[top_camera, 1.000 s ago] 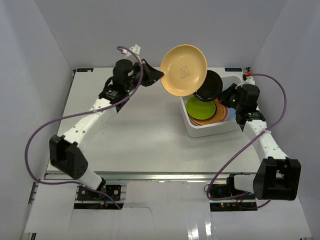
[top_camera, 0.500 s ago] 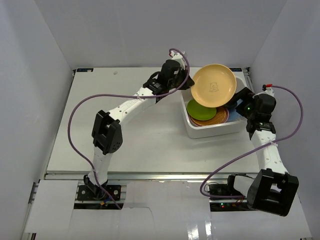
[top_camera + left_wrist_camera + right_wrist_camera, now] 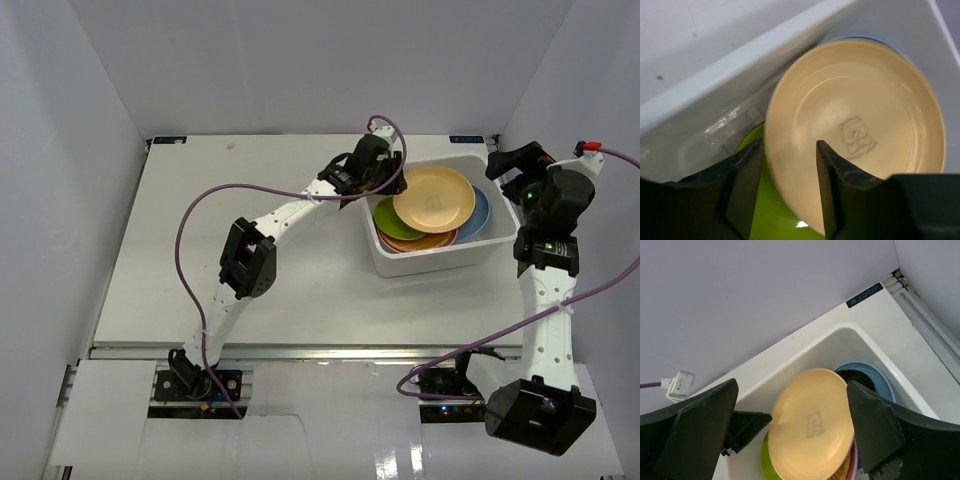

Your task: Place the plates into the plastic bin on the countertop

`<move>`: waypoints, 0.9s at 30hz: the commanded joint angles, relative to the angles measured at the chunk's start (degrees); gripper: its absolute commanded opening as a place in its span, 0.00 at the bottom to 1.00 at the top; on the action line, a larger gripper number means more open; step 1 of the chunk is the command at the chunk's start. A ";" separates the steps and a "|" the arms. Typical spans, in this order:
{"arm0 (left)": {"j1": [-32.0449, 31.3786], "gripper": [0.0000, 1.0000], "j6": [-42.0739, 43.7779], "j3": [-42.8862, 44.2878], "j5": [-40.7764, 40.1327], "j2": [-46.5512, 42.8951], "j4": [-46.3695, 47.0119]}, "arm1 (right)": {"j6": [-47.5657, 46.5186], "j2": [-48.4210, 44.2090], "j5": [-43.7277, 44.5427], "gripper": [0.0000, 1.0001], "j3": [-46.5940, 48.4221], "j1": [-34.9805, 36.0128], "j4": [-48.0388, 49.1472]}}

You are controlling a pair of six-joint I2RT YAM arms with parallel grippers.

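Observation:
The yellow-orange plate lies tilted on top of the pile in the white plastic bin. Under it show a lime green plate, a blue plate with a black plate on it, and a woven tan plate. My left gripper is open at the bin's left wall, and the yellow plate's rim sits loosely between its fingers. The right gripper hangs wide open above the bin's far right corner, holding nothing.
The bin stands at the back right of the white countertop, close to the grey side wall. Purple cables loop over both arms. A silver rail runs along the front edge.
The left arm swung the yellow plate rightward down into the bin and its jaws opened. The right gripper let the black plate go in the bin, opened and rose away.

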 commanded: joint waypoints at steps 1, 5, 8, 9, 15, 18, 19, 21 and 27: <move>-0.67 0.60 -0.06 3.38 1.21 -2.28 -0.57 | 0.03 -0.87 -3.21 0.96 1.79 -0.30 0.17; -0.67 0.83 0.38 2.24 1.73 -5.96 0.39 | 0.20 -1.05 -7.78 0.95 1.35 -0.22 1.05; -0.67 0.87 1.79 2.24 2.00 -10.70 2.67 | 2.39 -1.66 -14.19 0.90 2.14 -0.22 2.62; -0.67 0.94 2.31 1.71 1.65 -12.20 4.33 | 3.45 -2.28 -18.04 0.90 1.97 -0.30 4.72; -0.67 0.98 8.29 -9.95 -2.12 -30.12 12.34 | 8.72 -2.90 -28.25 0.90 2.32 0.05 10.18; -0.67 0.98 9.87 -20.21 -5.72 -40.40 13.92 | 13.38 -3.59 -34.32 0.90 0.39 0.92 16.94; -0.67 0.98 10.05 -23.40 -5.91 -43.21 14.71 | 14.35 -3.86 -35.64 0.90 -0.31 2.32 19.04; -0.67 0.98 10.14 -32.60 -7.13 -51.47 16.03 | 15.06 -4.56 -38.02 0.90 -1.28 5.82 22.40; -0.67 0.98 8.47 -53.38 -12.93 -73.25 17.19 | 11.83 -5.79 -43.56 0.90 -4.08 20.41 28.82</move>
